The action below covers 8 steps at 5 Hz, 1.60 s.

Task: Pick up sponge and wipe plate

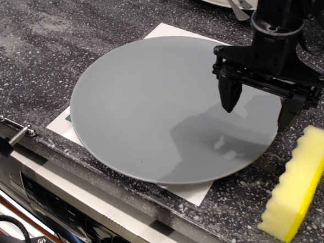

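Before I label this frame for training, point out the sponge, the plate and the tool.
sponge (300, 182): main camera view, middle of its pale top face.
plate (152, 104): main camera view, bare centre of the grey surface.
tool (257, 108): main camera view, midway between its fingertips.

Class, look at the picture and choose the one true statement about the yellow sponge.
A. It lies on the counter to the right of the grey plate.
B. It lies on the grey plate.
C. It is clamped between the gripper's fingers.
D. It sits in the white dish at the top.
A: the sponge rests on the speckled counter beside the plate, while the gripper hangs open and empty over the plate's right edge.
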{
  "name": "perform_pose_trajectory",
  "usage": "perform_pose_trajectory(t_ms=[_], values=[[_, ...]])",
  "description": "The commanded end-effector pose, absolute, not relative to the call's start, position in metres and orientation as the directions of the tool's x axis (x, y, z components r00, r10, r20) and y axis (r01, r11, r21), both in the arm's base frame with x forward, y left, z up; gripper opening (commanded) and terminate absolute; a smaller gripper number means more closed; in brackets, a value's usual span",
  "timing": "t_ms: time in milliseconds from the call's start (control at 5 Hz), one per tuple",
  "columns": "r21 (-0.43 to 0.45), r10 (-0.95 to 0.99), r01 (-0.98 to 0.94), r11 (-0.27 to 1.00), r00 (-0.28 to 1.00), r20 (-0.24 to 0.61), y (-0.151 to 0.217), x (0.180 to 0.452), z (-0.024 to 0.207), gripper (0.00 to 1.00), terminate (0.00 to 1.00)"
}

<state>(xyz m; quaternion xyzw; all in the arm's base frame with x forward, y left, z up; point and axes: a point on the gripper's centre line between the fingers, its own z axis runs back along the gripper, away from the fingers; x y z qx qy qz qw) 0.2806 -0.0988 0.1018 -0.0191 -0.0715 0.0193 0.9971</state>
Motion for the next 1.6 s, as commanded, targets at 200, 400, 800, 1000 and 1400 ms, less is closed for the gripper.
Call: perform_pose_trajectory(t_ms=[200,400,800,1000,1400], values=[[-0.085,0.057,-0.046,0.995,0.988,0.142,-0.105,0.277,0.118,1.00,0.00],[-0.157,0.049,-0.026,0.987,0.989,0.142,-0.123,0.266,0.137,1.00,0.00],[-0.213,0.065,-0.042,0.976,0.992,0.104,-0.158,0.238,0.124,1.00,0.00],[-0.192,0.082,-0.062,0.979,0.992,0.094,-0.171,0.238,0.110,1.00,0.00],[-0.139,0.081,-0.064,0.988,0.990,0.118,-0.167,0.249,0.092,1.00,0.00]])
